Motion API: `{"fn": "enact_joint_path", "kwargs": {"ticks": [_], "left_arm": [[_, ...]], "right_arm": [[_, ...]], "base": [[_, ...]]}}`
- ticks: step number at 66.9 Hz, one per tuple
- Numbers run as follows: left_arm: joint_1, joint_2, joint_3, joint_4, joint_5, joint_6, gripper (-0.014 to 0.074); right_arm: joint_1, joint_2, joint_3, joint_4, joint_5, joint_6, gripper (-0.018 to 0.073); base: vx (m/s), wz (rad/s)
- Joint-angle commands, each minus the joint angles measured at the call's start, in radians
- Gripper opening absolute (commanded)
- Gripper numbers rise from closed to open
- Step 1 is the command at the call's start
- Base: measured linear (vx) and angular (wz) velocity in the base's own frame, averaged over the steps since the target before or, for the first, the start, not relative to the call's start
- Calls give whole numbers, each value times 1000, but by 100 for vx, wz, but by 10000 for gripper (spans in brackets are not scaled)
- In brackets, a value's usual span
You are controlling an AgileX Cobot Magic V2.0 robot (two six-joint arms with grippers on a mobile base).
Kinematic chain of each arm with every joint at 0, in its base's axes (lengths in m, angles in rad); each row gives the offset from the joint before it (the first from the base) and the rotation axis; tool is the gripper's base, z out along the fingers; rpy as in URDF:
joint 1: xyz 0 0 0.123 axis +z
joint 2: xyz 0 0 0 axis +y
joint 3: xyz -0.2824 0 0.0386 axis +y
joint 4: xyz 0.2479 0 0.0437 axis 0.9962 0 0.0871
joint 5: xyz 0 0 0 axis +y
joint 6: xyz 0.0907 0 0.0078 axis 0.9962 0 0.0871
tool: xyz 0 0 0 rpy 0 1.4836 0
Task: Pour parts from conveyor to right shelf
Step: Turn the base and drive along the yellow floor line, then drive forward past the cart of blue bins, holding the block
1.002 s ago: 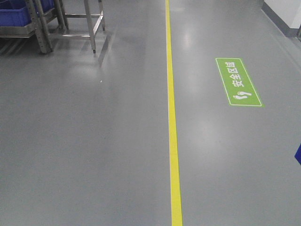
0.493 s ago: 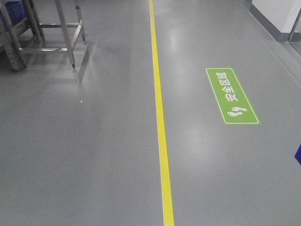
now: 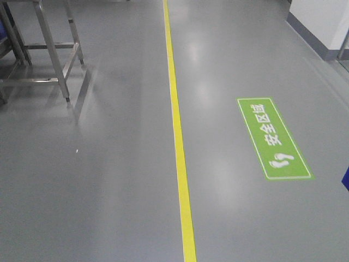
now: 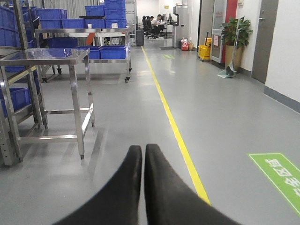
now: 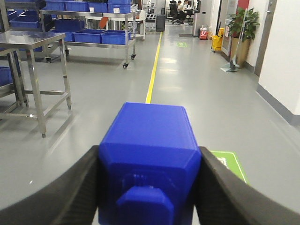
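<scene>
One of the parts (image 5: 150, 136), a bright-blue block with a small square knob facing me, fills the right wrist view. My right gripper (image 5: 150, 157) is shut on it, one black finger pressed on each side. My left gripper (image 4: 143, 149) is shut with nothing between its fingers and hangs over bare floor. A blue sliver (image 3: 346, 183) shows at the right edge of the front view. The conveyor is out of view. A steel rack with blue bins (image 4: 11, 98) stands at the far left; I cannot tell whether it is the right shelf.
A steel table (image 3: 52, 52) stands on the left. A yellow floor line (image 3: 177, 136) runs ahead, with a green floor sign (image 3: 274, 139) to its right. A cart of blue bins (image 4: 110, 47) sits farther down. A wall (image 3: 322, 22) lines the right side.
The front view has shifted: the steel table and rack slid left, the blue bins left the frame, and the green sign moved lower and nearer. The base is moving over the floor.
</scene>
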Motion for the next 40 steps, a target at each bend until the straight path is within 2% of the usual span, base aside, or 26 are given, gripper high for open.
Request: {"fn": "enact_joint_path", "kwargs": {"ticks": [1, 40], "left_arm": [[2, -5, -26, -6, -71, -7, -6], [2, -5, -26, -6, -72, -7, -6]], "right_arm": [[-4, 12, -28, 4, -78, -8, -9], [-4, 12, -28, 4, -78, -8, -9]], "base": [[68, 6], [68, 15]]}}
